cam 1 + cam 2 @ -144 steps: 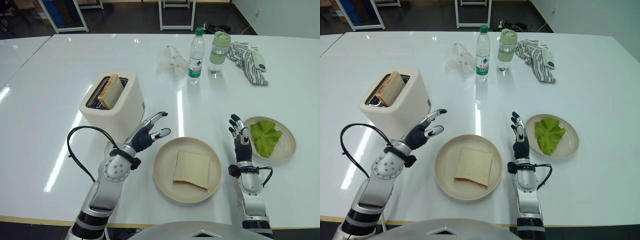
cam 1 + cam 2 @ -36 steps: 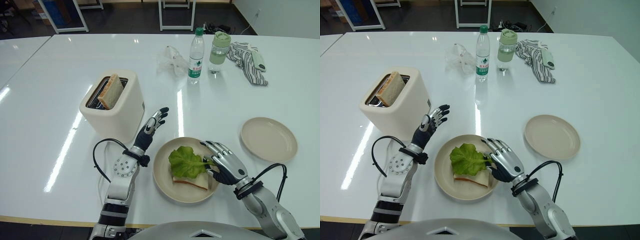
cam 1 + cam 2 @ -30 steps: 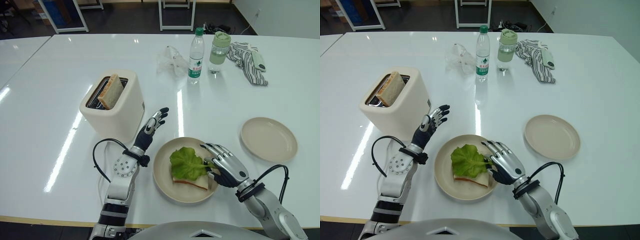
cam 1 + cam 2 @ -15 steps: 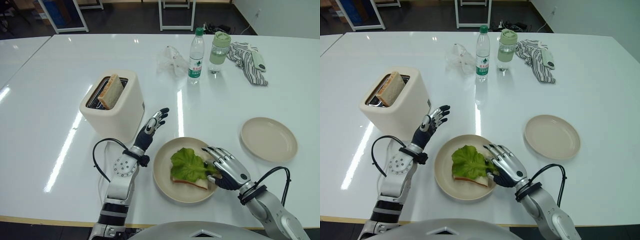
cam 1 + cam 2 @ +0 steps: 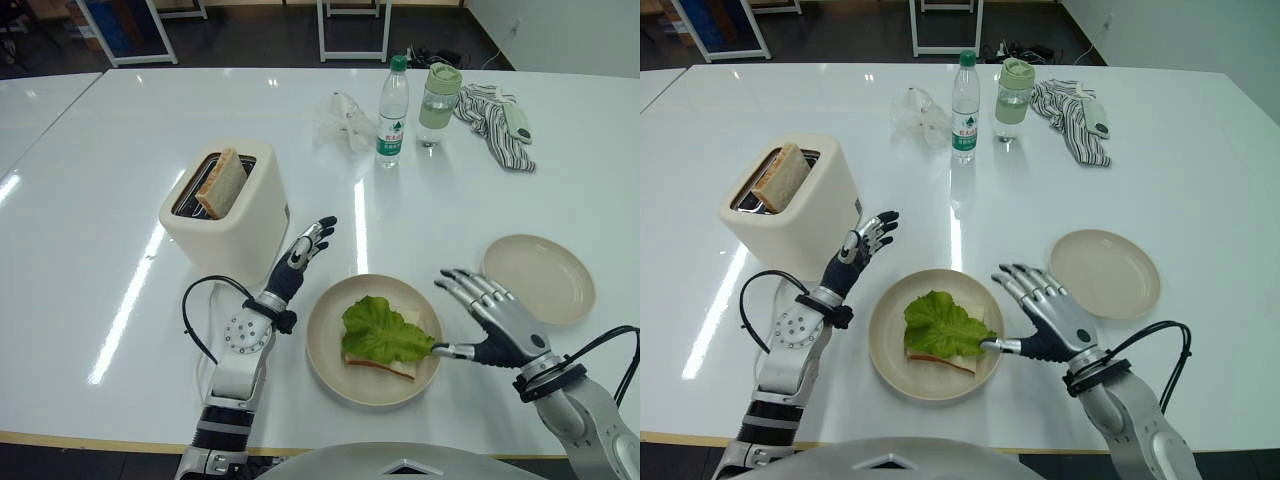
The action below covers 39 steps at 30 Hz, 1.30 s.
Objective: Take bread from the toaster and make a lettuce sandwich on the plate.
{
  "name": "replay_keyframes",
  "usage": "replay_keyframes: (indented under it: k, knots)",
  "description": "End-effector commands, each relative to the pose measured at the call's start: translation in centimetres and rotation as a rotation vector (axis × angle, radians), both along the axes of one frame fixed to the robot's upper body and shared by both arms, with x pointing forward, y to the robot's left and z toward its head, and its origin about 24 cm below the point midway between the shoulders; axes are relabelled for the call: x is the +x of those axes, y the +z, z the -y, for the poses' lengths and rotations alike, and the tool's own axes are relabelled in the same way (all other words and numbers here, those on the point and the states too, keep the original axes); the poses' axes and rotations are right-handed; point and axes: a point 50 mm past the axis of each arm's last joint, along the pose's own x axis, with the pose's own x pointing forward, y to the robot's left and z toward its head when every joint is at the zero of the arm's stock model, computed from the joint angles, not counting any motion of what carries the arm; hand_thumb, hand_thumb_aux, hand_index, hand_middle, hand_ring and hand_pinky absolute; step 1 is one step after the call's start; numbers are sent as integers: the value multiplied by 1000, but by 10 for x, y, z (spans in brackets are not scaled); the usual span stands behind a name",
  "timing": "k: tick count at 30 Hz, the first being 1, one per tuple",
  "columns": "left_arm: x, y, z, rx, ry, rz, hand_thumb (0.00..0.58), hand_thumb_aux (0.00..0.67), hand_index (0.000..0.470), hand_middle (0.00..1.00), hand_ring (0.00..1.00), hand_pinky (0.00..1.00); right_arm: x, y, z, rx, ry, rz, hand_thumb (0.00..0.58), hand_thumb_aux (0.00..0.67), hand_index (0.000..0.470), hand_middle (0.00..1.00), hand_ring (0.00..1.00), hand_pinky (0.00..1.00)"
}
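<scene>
While lettuce (image 5: 385,333) covers bread (image 5: 413,323) on the lower-centre plate (image 5: 328,368), the slice (image 5: 222,182) in the toaster (image 5: 228,222) sits up-left of the open, empty left robot hand (image 5: 302,254); the splayed right robot hand (image 5: 502,320) lies farther.

The left hand (image 5: 303,250) sits at the end of a forearm angled forward, fingers straight, holding nothing. The right hand (image 5: 497,318) hovers palm down, fingers spread wide, thumb stretched leftward, empty.
</scene>
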Motion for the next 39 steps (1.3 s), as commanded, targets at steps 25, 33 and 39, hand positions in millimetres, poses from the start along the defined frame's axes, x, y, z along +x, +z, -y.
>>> replay_keyframes:
  k: [25,33,39]
  knots:
    - [38,40,-131,1086,731,187,454,357,251,0,0,0,17,-16,-4,544,-165,-50,0,0,0,0,0,0]
    - [39,41,-125,1058,722,248,580,670,470,0,0,0,16,-18,-2,534,-171,-63,0,0,0,0,0,0]
    - [31,71,-111,952,792,582,580,670,470,0,0,0,16,-19,-2,529,-173,-66,0,0,0,0,0,0]
